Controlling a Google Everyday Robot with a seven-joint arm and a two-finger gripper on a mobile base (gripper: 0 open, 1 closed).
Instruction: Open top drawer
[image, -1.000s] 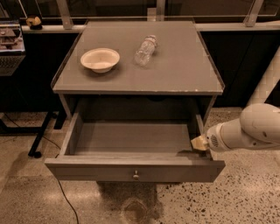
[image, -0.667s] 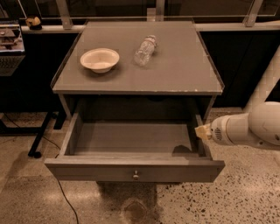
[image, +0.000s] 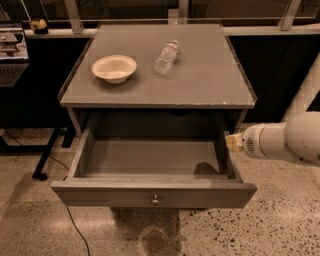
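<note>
The top drawer (image: 150, 159) stands pulled well out of the desk (image: 210, 80). Its grey floor is bare across the lower middle of the frame, and its front board with the small knob (image: 155, 200) sits near the bottom edge. I judge the opening itself done: the drawer looks about as far out as it will come, and nothing holds it there but its own runners.

My gripper (image: 233, 142) is at the right of the frame, just beside the drawer's right wall and about level with its top edge. It appears to be outside the wall rather than in the box. It is partly open and still opening, but I cannot tell whether it touches the wood; only its pale tip shows ahead of the white wrist.

A second ago that tip sat lower in the frame, down on the right wall toward the front corner. Since then it has risen and moved back along the wall in two small steps, with the wrist edging off to the right. The drawer has not shifted meanwhile; its front board lies on the same line. I take this as backing away from a finished pull, not setting up another.

On the desk, the bowl (image: 114, 67) at upper left and the bottle (image: 166, 57) lying beside it are where they were.
</note>
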